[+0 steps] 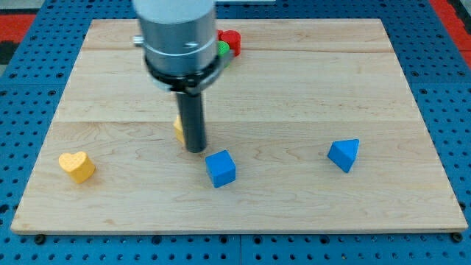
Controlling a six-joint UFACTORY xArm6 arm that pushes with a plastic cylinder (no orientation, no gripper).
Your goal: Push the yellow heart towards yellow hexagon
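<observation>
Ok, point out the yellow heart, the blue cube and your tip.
yellow heart point(76, 165): camera view, top face.
blue cube point(220, 168): camera view, centre of block.
my tip point(195, 149): camera view, rod's very end.

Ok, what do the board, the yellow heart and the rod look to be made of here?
Board: pale wood, matte, with grain lines and plank seams. Yellow heart: uniform opaque colour and soft edges, probably painted wood or plastic; the view cannot settle which. Rod: dark, smooth, faint sheen, likely metal or plastic. My tip sits just up-left of the blue cube.
</observation>
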